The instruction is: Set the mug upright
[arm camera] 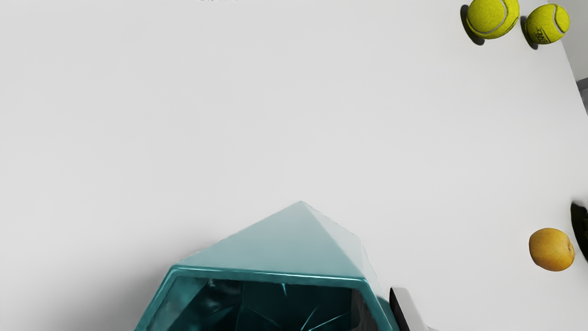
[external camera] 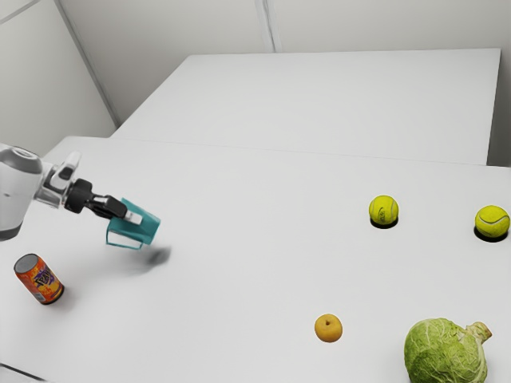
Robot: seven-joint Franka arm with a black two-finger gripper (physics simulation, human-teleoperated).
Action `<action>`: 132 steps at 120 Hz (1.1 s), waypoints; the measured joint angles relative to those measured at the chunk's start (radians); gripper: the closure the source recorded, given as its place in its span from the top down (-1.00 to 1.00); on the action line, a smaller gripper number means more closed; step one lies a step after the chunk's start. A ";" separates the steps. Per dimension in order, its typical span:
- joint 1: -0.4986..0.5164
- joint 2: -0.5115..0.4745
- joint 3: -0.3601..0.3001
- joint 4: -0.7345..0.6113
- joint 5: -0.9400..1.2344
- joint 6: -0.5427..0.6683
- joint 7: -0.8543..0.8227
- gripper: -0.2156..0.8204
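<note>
1. The gripper is clamped on the mug, pinching it near its mouth. In the wrist view, one finger lies against the outside wall; the grey shape inside the rim is probably the other, though it is partly cut off there.
2. The mug is held above the table, near the exterior view's left, with its shadow on the tabletop apart from it.
3. It is tilted, not upright. Its long axis slopes down from the hand toward the exterior view's right, with the mouth toward the hand and the base pointing away and downward.
4. The exterior view shows the handle on the mug's lower side, a soda can near the arm, and a cabbage far from it.
5. The wrist view looks into the mug's dark teal inside.
6. Both views show two tennis balls and a round yellow-orange fruit, well apart from the mug.
</note>
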 joint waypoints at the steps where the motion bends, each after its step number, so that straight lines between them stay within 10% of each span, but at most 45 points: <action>1: -0.003 -0.003 0.000 0.002 0.007 0.001 -0.002 -0.91; 132: -0.523 -0.101 0.034 0.091 0.794 0.095 -0.707 -0.92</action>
